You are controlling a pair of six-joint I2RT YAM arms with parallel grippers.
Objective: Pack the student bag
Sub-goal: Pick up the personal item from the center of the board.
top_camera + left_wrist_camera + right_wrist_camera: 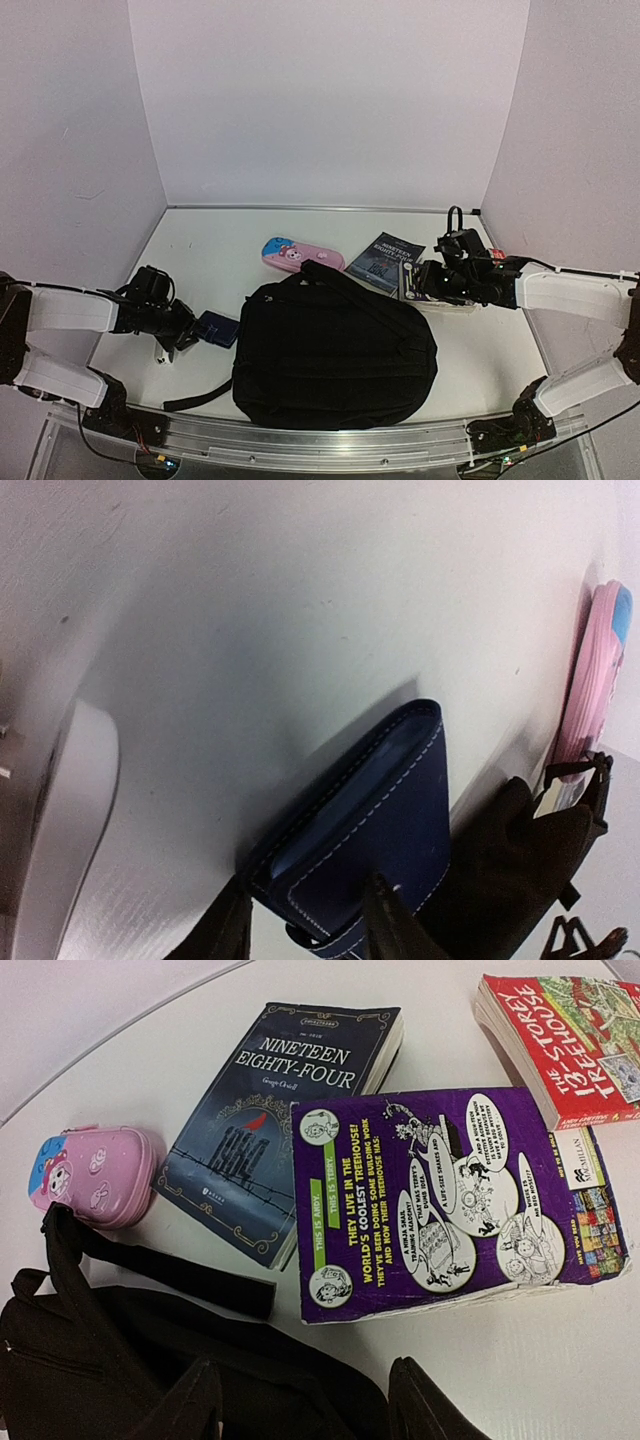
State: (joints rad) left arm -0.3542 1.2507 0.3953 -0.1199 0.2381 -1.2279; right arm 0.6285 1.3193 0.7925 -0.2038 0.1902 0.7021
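The white tabletop is smooth and matte, and walled by pale panels. The student bag lies flat at its near middle between the two arms. It is a bulky black backpack of soft woven fabric, with one strap trailing toward the near left.

The left arm reaches in low from the left edge, its wrist turned toward the bag's left side. The right arm stretches in from the right, forearm nearly level and wrist bent down over the books by the bag's far right corner.

The right fingers stand apart with nothing between them, hanging over the bag's dark cloth.

A glossy purple paperback with cartoon speech bubbles lies partly over a dark blue-grey Nineteen Eighty-Four paperback. A thick red Treehouse book lies just beyond them. A pink hard-shell case, rounded and printed with cartoon figures, rests just beyond the bag's top.

A small navy leather-like pouch, flat with pale stitching along its edges, lies just left of the bag. The left fingers flank its near end. I cannot tell whether they press on it.
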